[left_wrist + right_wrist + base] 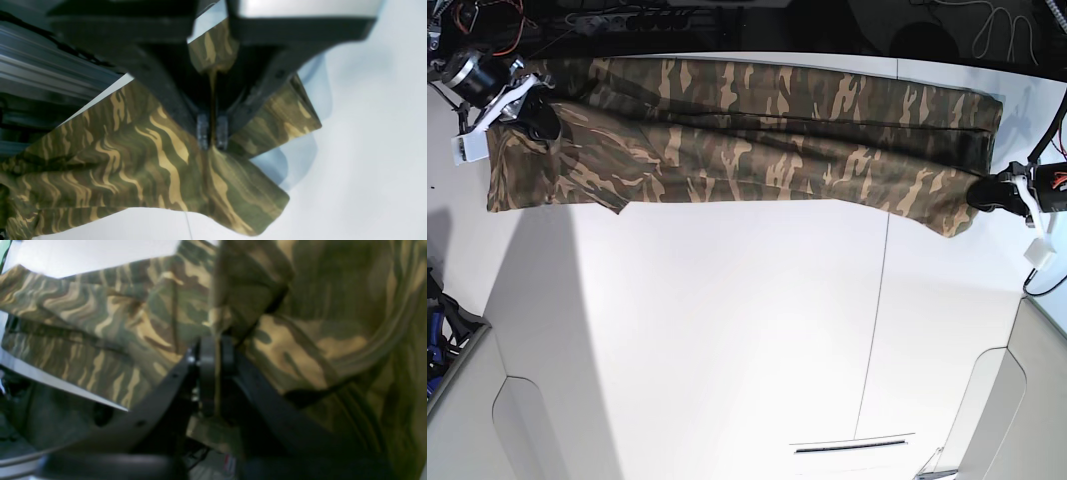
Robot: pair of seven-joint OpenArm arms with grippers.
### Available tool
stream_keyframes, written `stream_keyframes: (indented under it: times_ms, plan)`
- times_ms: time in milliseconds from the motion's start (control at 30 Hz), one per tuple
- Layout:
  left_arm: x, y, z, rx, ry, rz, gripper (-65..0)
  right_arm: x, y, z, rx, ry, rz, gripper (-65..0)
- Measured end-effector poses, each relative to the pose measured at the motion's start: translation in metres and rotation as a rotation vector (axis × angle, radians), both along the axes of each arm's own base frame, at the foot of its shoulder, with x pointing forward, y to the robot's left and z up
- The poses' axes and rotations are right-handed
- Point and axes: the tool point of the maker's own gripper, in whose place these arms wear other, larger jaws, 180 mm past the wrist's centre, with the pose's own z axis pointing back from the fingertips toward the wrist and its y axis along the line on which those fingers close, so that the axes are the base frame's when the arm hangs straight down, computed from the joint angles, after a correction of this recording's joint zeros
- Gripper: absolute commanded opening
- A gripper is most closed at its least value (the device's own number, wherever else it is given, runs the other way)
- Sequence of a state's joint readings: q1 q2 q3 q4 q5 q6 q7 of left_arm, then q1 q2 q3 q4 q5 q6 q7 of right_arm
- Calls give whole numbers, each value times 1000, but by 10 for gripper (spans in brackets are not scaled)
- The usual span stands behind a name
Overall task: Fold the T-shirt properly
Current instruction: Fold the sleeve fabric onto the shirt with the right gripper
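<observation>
The camouflage T-shirt (747,140) is stretched in a long band across the far part of the white table, folded lengthwise. My left gripper (983,192) is shut on the shirt's right end; in the left wrist view its fingertips (212,131) pinch a ridge of cloth (150,156) well above the table. My right gripper (535,115) is shut on the shirt's left end; in the right wrist view the pads (213,356) clamp a fold of cloth (100,326). The collar and label are hidden.
The white table (727,330) extends toward the front, with a thin seam (875,330) running down it. Cables and dark equipment (627,20) lie beyond the far edge. The table's edge (467,300) runs down the left side.
</observation>
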State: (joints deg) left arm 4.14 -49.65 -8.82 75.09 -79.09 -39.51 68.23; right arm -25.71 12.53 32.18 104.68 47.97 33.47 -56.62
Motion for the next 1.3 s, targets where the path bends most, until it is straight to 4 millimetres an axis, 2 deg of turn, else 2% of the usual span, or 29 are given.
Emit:
stream_keyframes:
  times_ms: [100, 267, 400, 467, 567, 667, 733, 833, 900, 1067, 1300]
  plan:
    - [-1, 5, 8, 1, 7, -10, -650, -3, -3, -10, 17, 27, -19, -611]
    - [-13, 1, 13, 9, 62, -75, -650, -2, -7, -16, 36, 25, -50, -596]
    - [-21, 1, 18, 49, 77, -125, -650, 5, -7, -13, 37, 7, -52, -512]
    - [-30, 0, 16, 64, 98, -146, -650, 6, -7, -13, 38, 3, -53, -479]
    - [-47, -1, 8, 76, 145, -171, -650, 5, -7, -13, 38, 6, -53, -474]
    - [-54, -2, 3, 73, 163, -171, -650, 6, -7, -13, 37, 5, -53, -474]
    - [-55, -2, 3, 72, 165, -171, -583, 6, -7, -13, 38, 5, -53, -474]
    - [-57, 4, -1, 113, 178, -176, -404, 5, -7, -13, 37, 6, -53, -474]
    - [-59, 5, -3, 122, 185, -176, -329, 6, -7, -13, 38, 3, -53, -465]
    - [-61, 6, -5, 125, 188, -172, -325, 13, -7, -9, 38, -14, -53, -325]
    - [-56, 19, -11, 210, 166, -159, -323, 18, -13, -6, 19, -26, -44, -322]
